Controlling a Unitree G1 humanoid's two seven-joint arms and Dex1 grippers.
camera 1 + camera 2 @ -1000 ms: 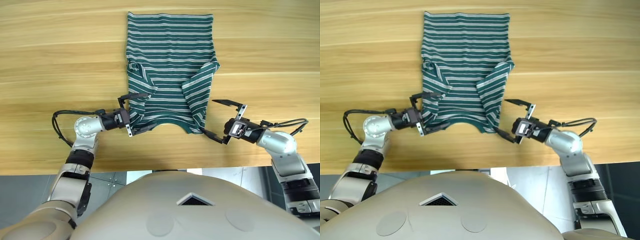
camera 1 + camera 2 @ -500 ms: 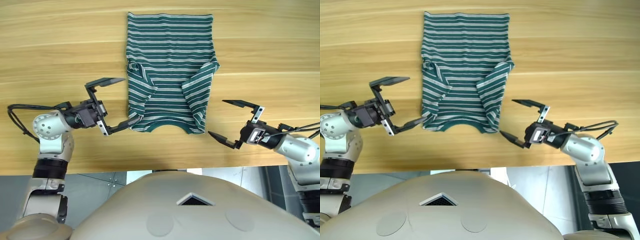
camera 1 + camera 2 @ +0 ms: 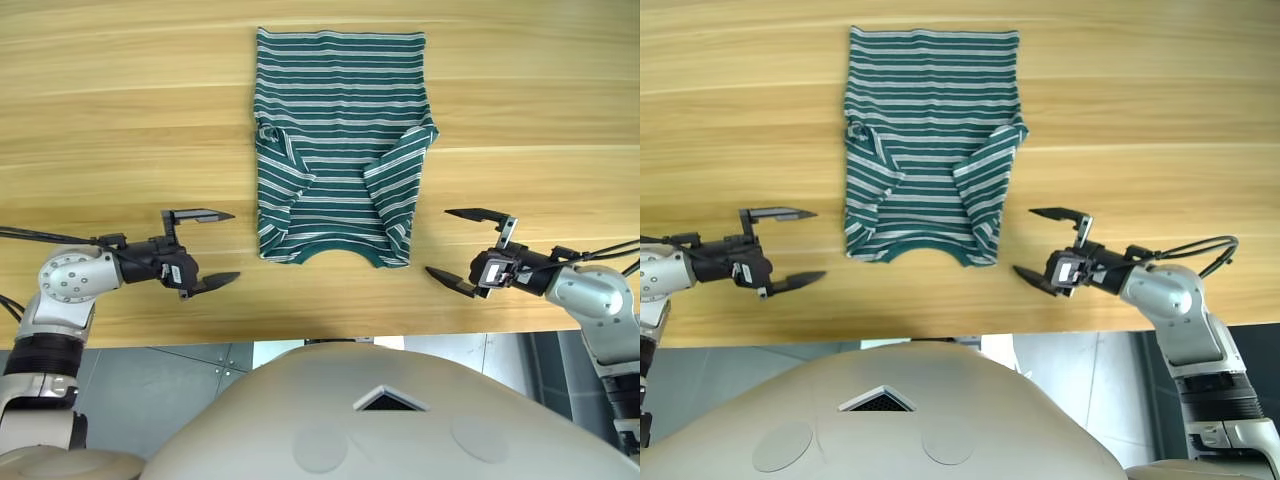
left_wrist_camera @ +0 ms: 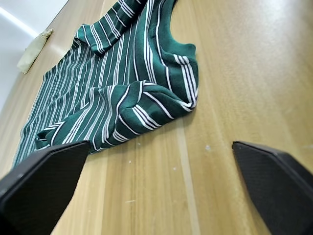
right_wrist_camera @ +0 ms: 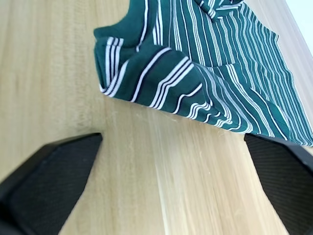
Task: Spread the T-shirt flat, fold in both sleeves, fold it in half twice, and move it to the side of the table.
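The green T-shirt [image 3: 340,140] with white stripes lies flat on the wooden table [image 3: 120,120], both sleeves folded inward over its body, neckline toward the near edge. My left gripper [image 3: 208,248] hovers open to the left of the shirt's near corner, apart from the cloth. My right gripper [image 3: 468,249] is open to the right of the opposite near corner, also clear of it. The left wrist view shows the folded sleeve corner [image 4: 146,105] between wide-spread fingers [image 4: 44,171]. In the right wrist view the shirt's near corner [image 5: 161,83] lies ahead of the spread fingers [image 5: 49,166].
The table's near edge [image 3: 300,335] runs just below both grippers. Bare wood stretches to the left and right of the shirt. A small pale object [image 4: 33,43] lies at the far table edge in the left wrist view.
Both grippers have drawn outward from the shirt's near corners, the left one farther left, the right one to the right. The shirt now lies still with sleeves folded.
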